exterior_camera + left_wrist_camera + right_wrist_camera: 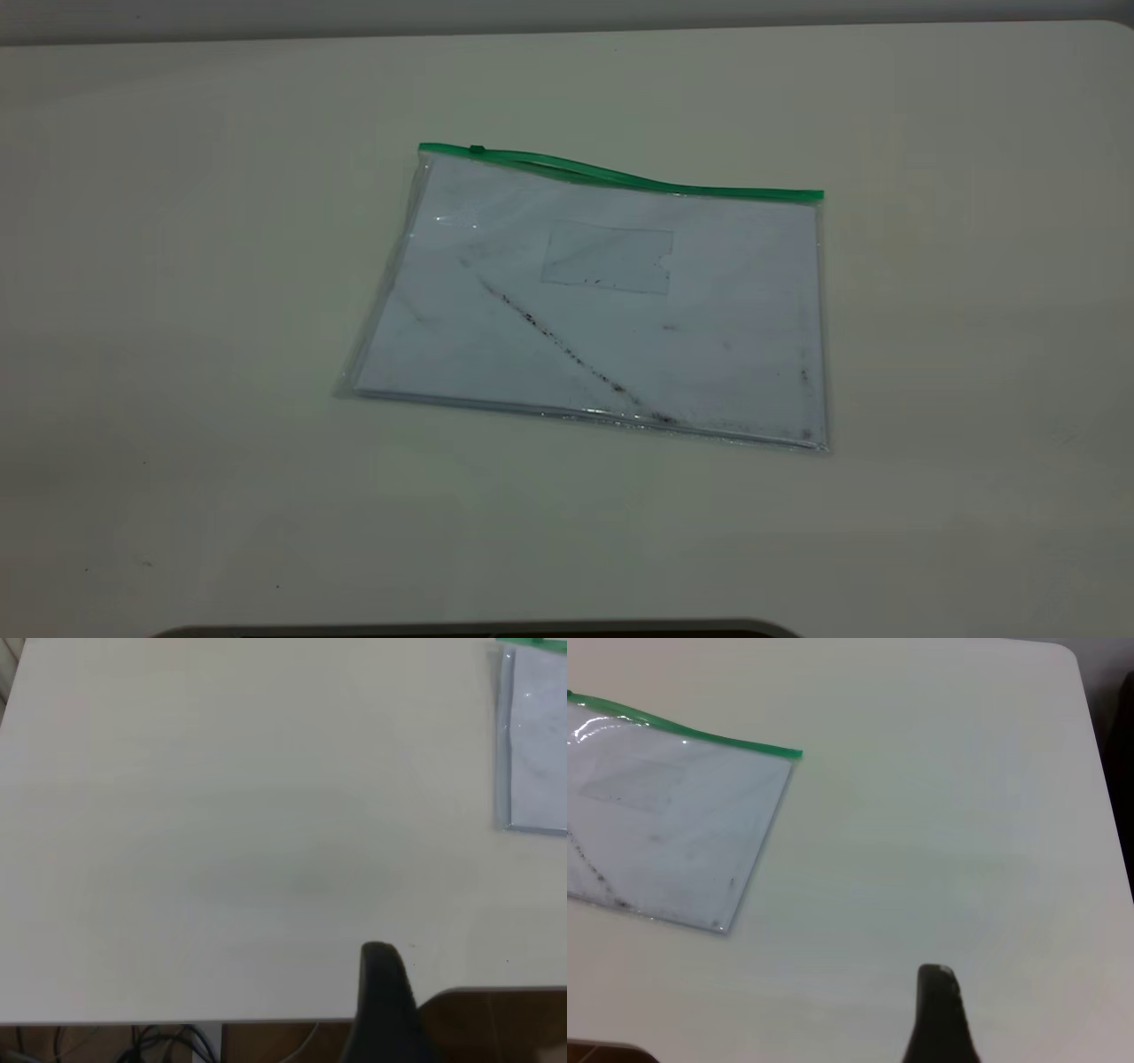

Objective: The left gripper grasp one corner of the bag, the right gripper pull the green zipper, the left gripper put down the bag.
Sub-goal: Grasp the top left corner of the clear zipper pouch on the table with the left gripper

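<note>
The bag (pixel 602 310), a clear flat pouch with a white sheet and a dark diagonal smudge, lies flat on the table. The green zipper (pixel 620 177) runs along its far edge, with the slider tab (pixel 477 150) near the left end. The green-strip corners sit at far left (pixel 423 149) and far right (pixel 819 195). Neither gripper shows in the exterior view. Only a black tip of the left gripper (pixel 383 992) shows in its wrist view, well away from the bag (pixel 536 735). The right gripper (pixel 939 1014) shows likewise, apart from the bag (pixel 664 824) and its corner (pixel 796 753).
The pale table (pixel 177 354) surrounds the bag on all sides. Its near edge has a dark rounded cutout (pixel 478 631). The left wrist view shows the table edge with cables below (pixel 159 1041). The table's rounded corner (pixel 1072 656) shows in the right wrist view.
</note>
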You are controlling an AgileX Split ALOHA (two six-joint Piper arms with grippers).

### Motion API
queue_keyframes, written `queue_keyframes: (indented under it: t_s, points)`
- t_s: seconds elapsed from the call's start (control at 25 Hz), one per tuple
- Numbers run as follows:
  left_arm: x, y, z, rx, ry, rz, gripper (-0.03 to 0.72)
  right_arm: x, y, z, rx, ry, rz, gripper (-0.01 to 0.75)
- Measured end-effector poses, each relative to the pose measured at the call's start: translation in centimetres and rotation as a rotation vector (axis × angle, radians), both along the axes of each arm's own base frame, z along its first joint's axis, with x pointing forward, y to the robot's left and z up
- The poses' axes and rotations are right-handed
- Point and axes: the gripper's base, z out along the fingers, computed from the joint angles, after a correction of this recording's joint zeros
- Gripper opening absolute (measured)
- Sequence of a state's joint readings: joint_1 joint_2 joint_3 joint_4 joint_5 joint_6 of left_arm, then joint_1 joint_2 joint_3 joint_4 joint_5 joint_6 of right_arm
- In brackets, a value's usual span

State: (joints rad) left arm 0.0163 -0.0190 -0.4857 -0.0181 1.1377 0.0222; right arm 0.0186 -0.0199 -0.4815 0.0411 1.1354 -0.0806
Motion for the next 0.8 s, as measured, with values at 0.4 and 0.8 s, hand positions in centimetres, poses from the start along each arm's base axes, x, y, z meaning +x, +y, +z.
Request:
queue_keyframes:
  t_s: [0.4,0.8]
  points:
    - [0.4,0.0,0.3,-0.036,0.028,0.03,0.573,0.0,0.0,0.0,0.0,0.0,0.0,0.578]
    - [9.1,0.2,6.0,-0.026,0.178,0.027,0.573,0.0,0.0,0.0,0.01,-0.001,-0.002,0.578]
